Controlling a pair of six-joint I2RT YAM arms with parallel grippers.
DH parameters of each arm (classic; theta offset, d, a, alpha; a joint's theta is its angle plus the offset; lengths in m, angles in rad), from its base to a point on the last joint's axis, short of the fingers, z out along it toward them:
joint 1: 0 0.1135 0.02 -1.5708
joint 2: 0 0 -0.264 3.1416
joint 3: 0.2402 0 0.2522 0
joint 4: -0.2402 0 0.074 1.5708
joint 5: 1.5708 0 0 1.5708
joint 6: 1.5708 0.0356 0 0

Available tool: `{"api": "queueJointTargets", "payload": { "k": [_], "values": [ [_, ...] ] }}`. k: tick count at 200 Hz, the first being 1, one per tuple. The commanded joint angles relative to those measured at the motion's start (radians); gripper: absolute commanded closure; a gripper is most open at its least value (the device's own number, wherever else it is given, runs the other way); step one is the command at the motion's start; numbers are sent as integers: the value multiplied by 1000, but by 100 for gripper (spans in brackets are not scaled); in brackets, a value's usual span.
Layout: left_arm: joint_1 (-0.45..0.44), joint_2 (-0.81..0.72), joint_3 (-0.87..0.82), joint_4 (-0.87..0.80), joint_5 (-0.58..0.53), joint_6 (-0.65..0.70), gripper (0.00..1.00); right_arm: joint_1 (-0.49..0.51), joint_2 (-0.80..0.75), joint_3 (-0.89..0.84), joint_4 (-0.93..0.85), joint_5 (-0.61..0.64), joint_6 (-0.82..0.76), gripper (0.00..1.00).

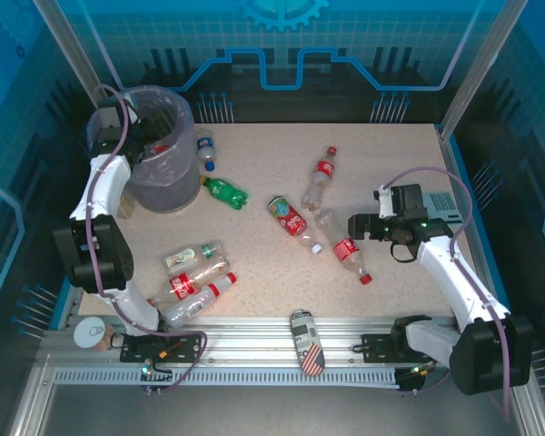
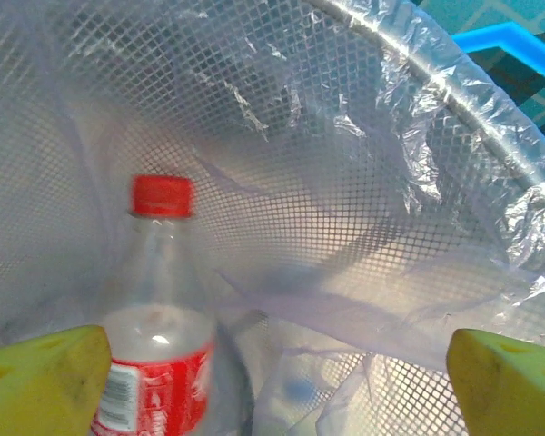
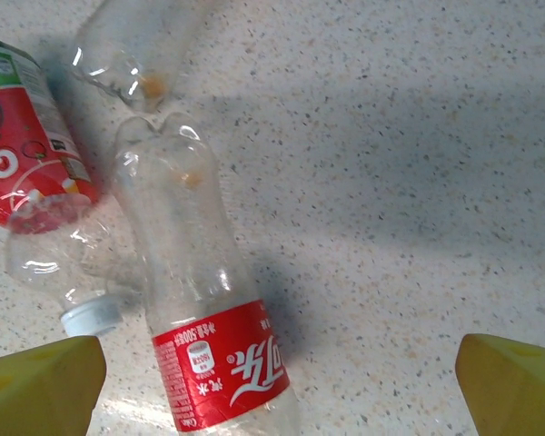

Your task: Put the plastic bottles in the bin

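Left wrist view: you are looking down into the bin, with its mesh wall and bluish liner curving around ahead of the left gripper. Its two yellow fingers are standing wide apart, gripping nothing. A red-capped bottle is standing upright inside the bin, just beside the finger on the view's left side, cap pointing away from the gripper.

From the top external view, the left gripper is hanging over the mouth of the bin.

Your right gripper is also holding its fingers fully apart, hovering above the table. A red-labelled bottle is lying flat below it, between the fingers but nearer the one on the view's left side, and no finger is touching it. Further out from that finger, a crushed bottle with a white cap is lying just beside it, and a clear bottle is lying beyond both.

In the top external view, the right gripper is sitting just beside that red-labelled bottle, while a green bottle is lying well away from it, near the bin.
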Motion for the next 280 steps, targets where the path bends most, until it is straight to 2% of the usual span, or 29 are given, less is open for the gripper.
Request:
{"api": "queueJointTargets", "payload": {
  "k": [1, 37, 65, 95, 117, 138, 164, 204, 223, 236, 252, 280],
  "values": [
    [-4, -41, 67, -44, 9, 31, 2, -8, 39, 31, -49, 39, -15, 0],
    [1, -110, 126, -102, -24, 67, 1, 60, 137, 62, -66, 74, -20, 0],
    [4, -194, 201, -210, -69, 77, 1, 106, 205, 63, -91, 79, -7, 0],
    [-25, -315, 170, -269, -23, 4, 1, 149, 266, 51, -82, 60, 18, 1],
    [-133, -422, 54, -228, 44, -71, 1, 162, 328, 45, -89, 51, 49, 5],
    [-277, -489, -41, -194, 44, -113, 1, 174, 367, 38, -88, 47, 58, 7],
    [-428, -563, -214, -113, 48, -230, 1, 179, 411, 31, -87, 67, 58, 7],
    [-629, -580, -383, -77, -7, -329, 1, 181, 457, 55, -98, 61, 55, 21],
    [-681, -552, -445, -4, -8, -390, 1, 183, 450, 62, -129, 81, 27, 25],
    [-699, -526, -490, 60, -1, -440, 1, 182, 413, 63, -144, 112, 20, 32],
    [-699, -489, -556, 214, 81, -537, 1, 178, 342, 63, -139, 102, 13, 44],
    [-702, -382, -557, 384, 240, -652, 1, 181, 208, 84, -78, 25, -18, 51]
  ]
}}
